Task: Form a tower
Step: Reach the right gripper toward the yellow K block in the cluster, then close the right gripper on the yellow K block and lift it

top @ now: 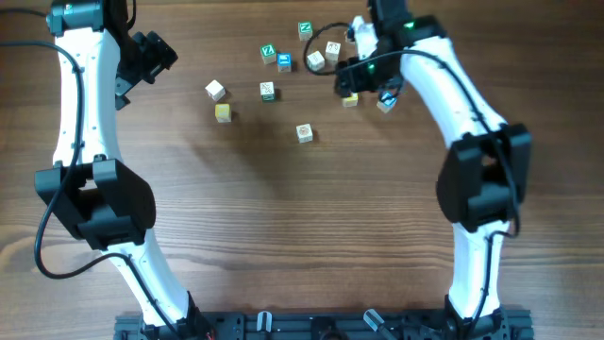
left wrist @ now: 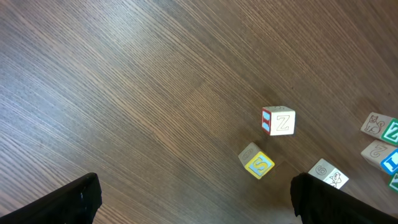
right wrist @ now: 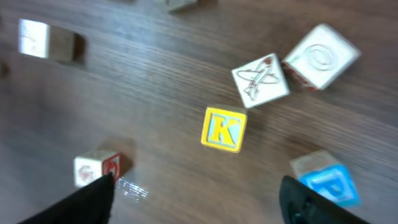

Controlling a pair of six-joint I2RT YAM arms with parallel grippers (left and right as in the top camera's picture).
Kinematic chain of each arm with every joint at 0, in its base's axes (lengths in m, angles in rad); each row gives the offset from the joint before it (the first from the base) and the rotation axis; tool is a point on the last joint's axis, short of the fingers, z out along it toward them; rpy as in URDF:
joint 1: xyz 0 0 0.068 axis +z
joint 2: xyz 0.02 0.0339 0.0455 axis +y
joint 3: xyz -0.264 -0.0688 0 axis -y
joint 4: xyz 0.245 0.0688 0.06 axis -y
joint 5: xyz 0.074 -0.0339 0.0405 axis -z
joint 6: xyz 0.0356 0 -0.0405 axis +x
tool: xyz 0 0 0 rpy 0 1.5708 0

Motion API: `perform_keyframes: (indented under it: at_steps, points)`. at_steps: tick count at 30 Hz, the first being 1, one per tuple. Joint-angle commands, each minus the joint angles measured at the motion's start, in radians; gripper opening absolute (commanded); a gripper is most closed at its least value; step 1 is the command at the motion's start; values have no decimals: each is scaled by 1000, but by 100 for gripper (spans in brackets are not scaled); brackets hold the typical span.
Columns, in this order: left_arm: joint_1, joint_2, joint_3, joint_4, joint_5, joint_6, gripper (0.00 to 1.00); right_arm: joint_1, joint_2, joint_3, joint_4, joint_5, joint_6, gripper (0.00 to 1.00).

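No tower stands in any view; the wooden letter cubes lie singly on the table. In the right wrist view a blue cube with a white "P" lies by my right finger. A yellow "K" cube sits ahead of the jaws, and a pale cube with a red mark lies by the left finger. My right gripper is open over bare wood with nothing between its fingers. Overhead it hovers at the right end of the cube cluster. My left gripper is open and empty, off to the far left.
Loose cubes are scattered along the far side: a "Z" cube, a yellow "S" cube, green cubes, a blue one and a lone pale cube. Two pale cubes touch beyond the "K".
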Motion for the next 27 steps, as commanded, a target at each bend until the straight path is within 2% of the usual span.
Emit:
perform_keyframes:
  at_steps: [1, 5, 6, 9, 10, 18, 22, 27]
  points:
    - [0, -3, 8, -1, -2, 4, 100, 35, 79, 10, 37, 67, 8, 98]
    - [0, -3, 8, -1, -2, 4, 100, 42, 126, 9, 93, 131, 8, 100]
    - [0, -3, 8, -1, -2, 4, 100, 42, 127, 9, 98, 135, 6, 97]
    - [0, -3, 8, -1, -2, 4, 100, 42, 127, 9, 114, 167, 22, 51]
    - [0, -3, 8, -1, -2, 4, 100, 42, 127, 9, 113, 172, 53, 45]
    - [0, -3, 8, -1, -2, 4, 100, 42, 127, 8, 86, 173, 60, 42]
    - [0, -3, 8, -1, -2, 4, 100, 42, 127, 8, 84, 172, 63, 24]
    - [0, -3, 8, -1, -2, 4, 100, 42, 10, 10, 60, 172, 83, 25]
